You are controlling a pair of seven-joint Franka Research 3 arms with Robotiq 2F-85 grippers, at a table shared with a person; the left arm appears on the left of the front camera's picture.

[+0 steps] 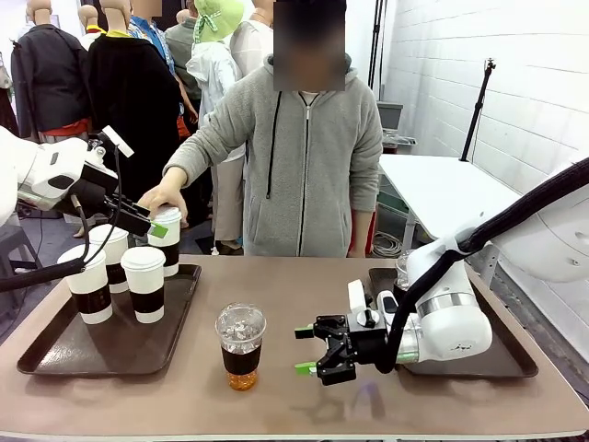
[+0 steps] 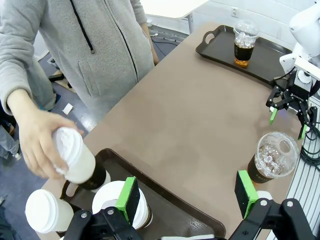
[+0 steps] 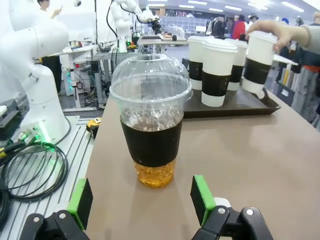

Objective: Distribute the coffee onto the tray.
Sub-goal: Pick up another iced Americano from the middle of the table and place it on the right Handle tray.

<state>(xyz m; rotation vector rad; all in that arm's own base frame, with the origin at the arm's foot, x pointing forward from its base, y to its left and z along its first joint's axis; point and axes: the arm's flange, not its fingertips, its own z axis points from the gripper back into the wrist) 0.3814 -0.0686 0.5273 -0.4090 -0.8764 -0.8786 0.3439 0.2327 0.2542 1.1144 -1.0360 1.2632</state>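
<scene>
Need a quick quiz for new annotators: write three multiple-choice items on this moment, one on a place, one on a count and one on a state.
1. Where does the iced coffee nearest the right gripper stand?
A) on the left tray
B) on the bare table
C) on the right tray

2. How many white cups are at the left tray?
A) two
B) six
C) four

3. How is the right gripper?
A) open and empty
B) shut on the iced coffee
C) shut on a white cup

Key:
1 B, it stands on the table between the two trays.
2 C, three stand on the left tray and the person's hand holds a fourth, tilted.
3 A, its green pads stand apart, short of the iced coffee.
</scene>
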